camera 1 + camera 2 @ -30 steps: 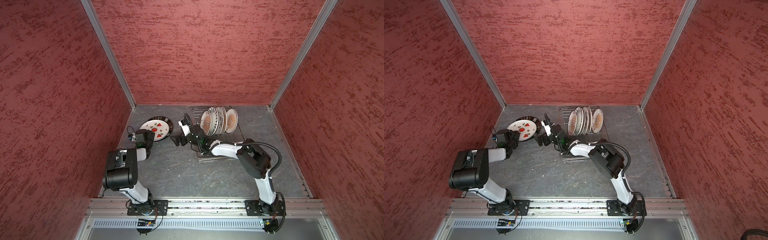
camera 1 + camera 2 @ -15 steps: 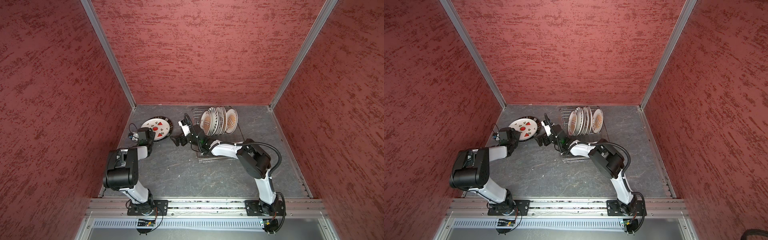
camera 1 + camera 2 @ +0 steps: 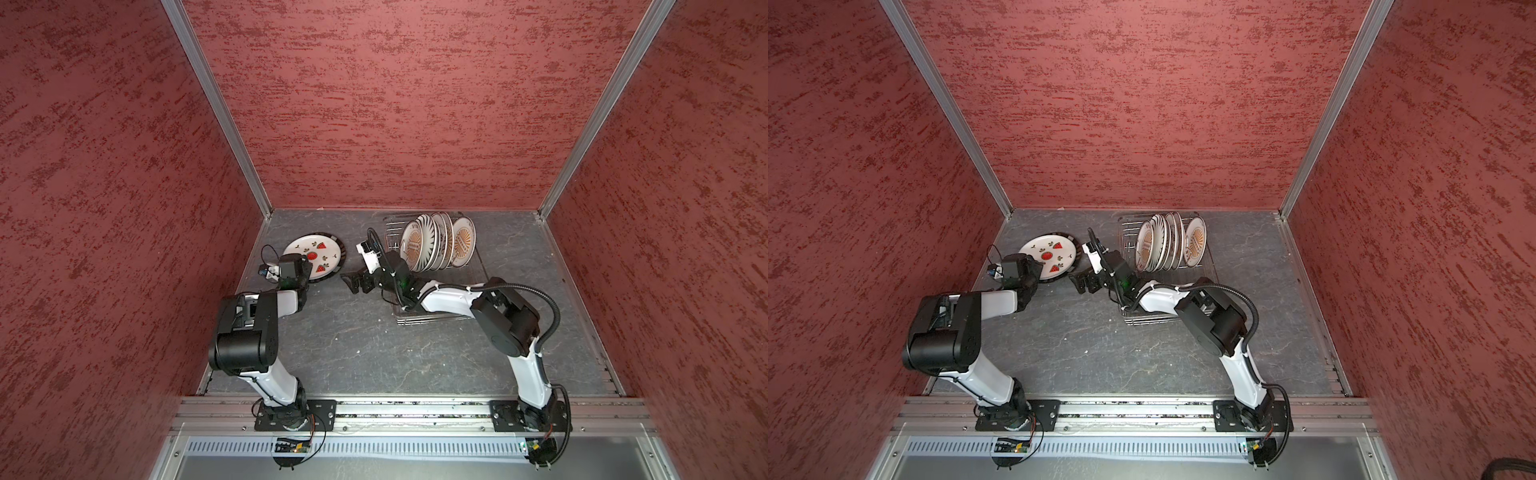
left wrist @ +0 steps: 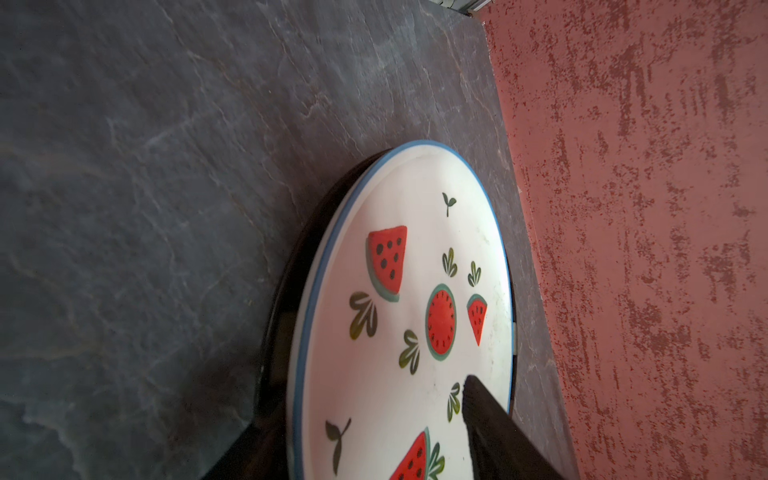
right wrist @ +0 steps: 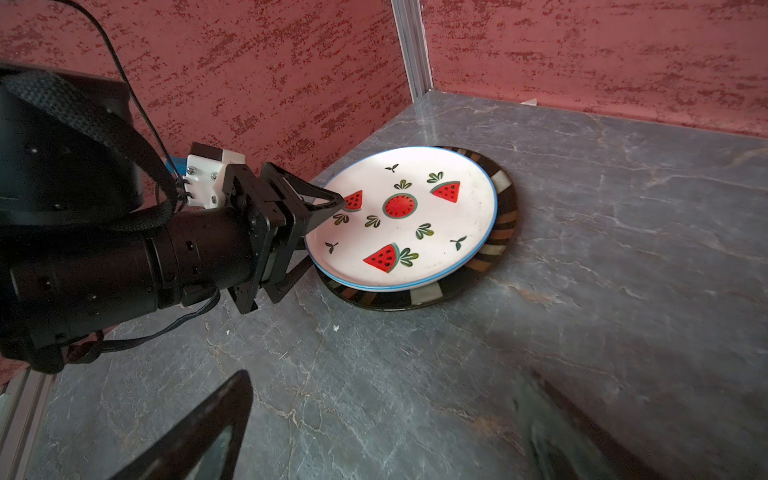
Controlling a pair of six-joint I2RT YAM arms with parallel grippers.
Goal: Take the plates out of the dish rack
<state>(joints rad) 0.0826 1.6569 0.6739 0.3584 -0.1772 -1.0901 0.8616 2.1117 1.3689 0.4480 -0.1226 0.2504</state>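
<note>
Take the table as a clock face with twelve at the back wall. The round white ceramic watermelon plate (image 3: pixel 313 253) (image 3: pixel 1047 253) (image 4: pixel 403 324) (image 5: pixel 401 224) lies flat at about ten o'clock. It is glossy and blue-edged, painted with red slices and green sprigs. It sits on a wider dark glazed plate (image 3: pixel 340 248) (image 3: pixel 1073 241) (image 4: pixel 282 324) (image 5: pixel 500 220) whose rim carries brown and pale radial bars. That rim shows as a crescent on the three o'clock side. The stack lies on the table close to the left wall.

The left end effector (image 3: pixel 308 276) (image 3: pixel 1038 273) (image 5: pixel 326 230) meets the white plate at its seven o'clock edge. Its black triangular fingers (image 4: pixel 490 428) are apart and straddle the rim, one tip over the painted face and the other low beside the edge. I cannot tell whether the upper tip touches the glaze.

The right end effector (image 3: pixel 353 283) (image 3: pixel 1081 283) hangs over the table near the stack's four o'clock side, between stack and rack, spread wide and gripping nothing.

At about one o'clock stands the rectangular silver wire dish rack (image 3: pixel 434 319) (image 3: pixel 1152 319), thin rods on a grid floor. About five more round ceramic plates (image 3: pixel 436 245) (image 3: pixel 1163 245) stand on edge in its far half. They are packed close, white, one with black radial stripes and others with orange centres. The right arm's white forearm crosses the near half.

The table (image 3: pixel 353 353) is a matte grey slab veined like slate. Rough, mottled red walls (image 3: pixel 395 104) enclose it, joined by pale aluminium corner posts (image 3: pixel 216 108).
</note>
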